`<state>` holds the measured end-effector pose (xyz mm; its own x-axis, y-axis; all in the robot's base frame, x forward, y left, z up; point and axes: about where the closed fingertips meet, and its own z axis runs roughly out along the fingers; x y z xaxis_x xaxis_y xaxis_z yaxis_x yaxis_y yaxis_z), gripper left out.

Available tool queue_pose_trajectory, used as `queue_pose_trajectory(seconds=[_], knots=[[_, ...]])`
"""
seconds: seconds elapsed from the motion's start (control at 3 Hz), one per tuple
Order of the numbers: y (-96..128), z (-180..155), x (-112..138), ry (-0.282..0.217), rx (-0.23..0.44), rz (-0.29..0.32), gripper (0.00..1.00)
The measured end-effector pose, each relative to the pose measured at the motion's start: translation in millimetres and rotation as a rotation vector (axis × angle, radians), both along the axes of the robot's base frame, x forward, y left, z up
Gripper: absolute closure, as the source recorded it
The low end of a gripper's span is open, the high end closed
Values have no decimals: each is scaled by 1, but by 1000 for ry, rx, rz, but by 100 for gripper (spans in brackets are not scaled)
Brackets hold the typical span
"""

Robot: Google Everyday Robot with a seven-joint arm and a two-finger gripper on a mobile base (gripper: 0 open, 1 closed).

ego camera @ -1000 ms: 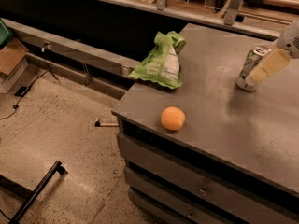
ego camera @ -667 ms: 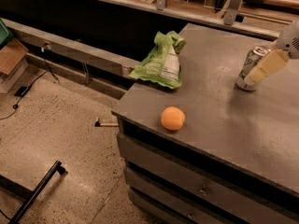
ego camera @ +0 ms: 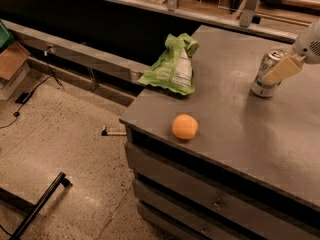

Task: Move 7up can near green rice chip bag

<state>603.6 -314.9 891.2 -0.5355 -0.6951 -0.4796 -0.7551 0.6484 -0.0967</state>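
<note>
The 7up can point(ego camera: 263, 77), silver and green with a shiny top, stands on the grey counter point(ego camera: 280, 134) at the far right, leaning slightly. My gripper point(ego camera: 278, 72) reaches in from the right edge and is right at the can, its cream-coloured part overlapping the can's right side. The green rice chip bag point(ego camera: 173, 66), lime green with a white label, lies at the counter's left edge, well to the left of the can.
An orange fruit point(ego camera: 185, 126) sits near the counter's front left corner. Drawers point(ego camera: 200, 199) run below the counter top. A railing point(ego camera: 210, 16) crosses behind. On the floor at left are cables point(ego camera: 20, 101), a cardboard box point(ego camera: 11, 61) and a black bar point(ego camera: 42, 204).
</note>
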Motion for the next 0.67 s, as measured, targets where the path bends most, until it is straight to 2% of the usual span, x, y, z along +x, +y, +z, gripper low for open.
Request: queue_pose_trajectory(seconds=[0.33, 0.67], knots=[[2, -1, 1, 3, 5, 5, 83], [12, 3, -2, 6, 26, 32, 100]])
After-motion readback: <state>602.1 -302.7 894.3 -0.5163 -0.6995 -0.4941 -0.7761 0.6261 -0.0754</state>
